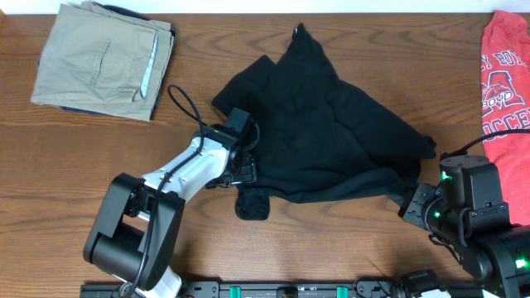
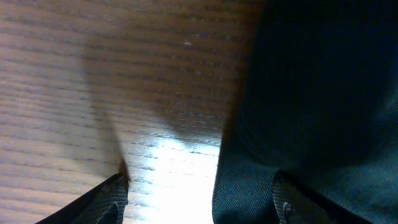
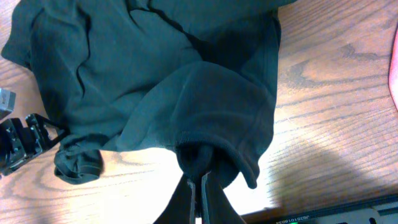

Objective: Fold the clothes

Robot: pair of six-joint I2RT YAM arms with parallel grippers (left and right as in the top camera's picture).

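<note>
The clothes are a black shirt [image 1: 323, 124], crumpled in a rough triangle on the middle of the wooden table. My left gripper [image 1: 246, 165] stands open at the shirt's left edge. In the left wrist view its fingers [image 2: 109, 202] are wide apart, with bare wood by the left one and black fabric [image 2: 311, 93] under the right one. My right gripper [image 3: 200, 183] is shut on a bunched fold of the shirt [image 3: 205, 106] at its lower right corner, and this gripper [image 1: 411, 199] also shows in the overhead view.
Folded khaki trousers [image 1: 103, 58] lie at the back left on a dark garment. A red printed shirt [image 1: 507, 83] lies at the right edge. The left arm's cable [image 1: 186, 103] loops over the wood. A black rail [image 1: 298, 290] runs along the front edge.
</note>
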